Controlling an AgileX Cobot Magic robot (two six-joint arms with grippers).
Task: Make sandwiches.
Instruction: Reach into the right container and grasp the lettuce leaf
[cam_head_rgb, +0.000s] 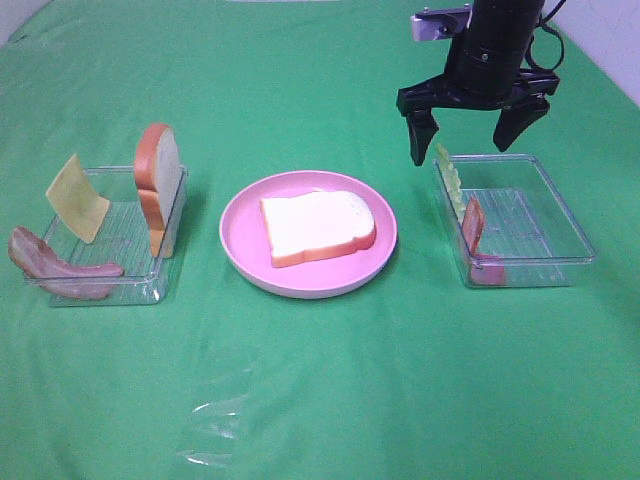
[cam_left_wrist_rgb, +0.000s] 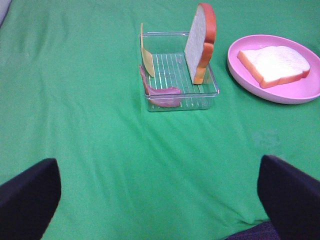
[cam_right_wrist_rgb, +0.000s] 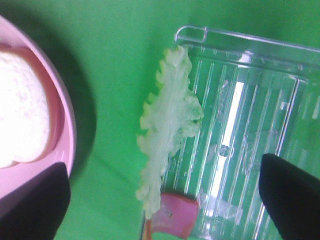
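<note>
Sandwich parts lie spread on a green cloth (cam_head_rgb: 320, 400). One bread slice (cam_head_rgb: 318, 226) lies flat on the pink plate (cam_head_rgb: 238, 240) in the middle. My right claw (cam_head_rgb: 462, 147) hangs wide open and empty just above the lettuce leaf (cam_right_wrist_rgb: 167, 125). That leaf stands on edge against the plate-side wall of the right tray (cam_head_rgb: 550, 225), beside a bacon strip (cam_head_rgb: 473, 226). I judge the leaf light, thin, bendy and likely to slip, so I would pinch across its upper edge, mid-length. My left claw (cam_left_wrist_rgb: 160, 200) is also wide open and empty. It is well back from the left tray (cam_left_wrist_rgb: 210, 90), which holds cheese (cam_left_wrist_rgb: 146, 55), a second bacon strip (cam_left_wrist_rgb: 160, 92) and an upright bread slice (cam_left_wrist_rgb: 200, 42).
</note>
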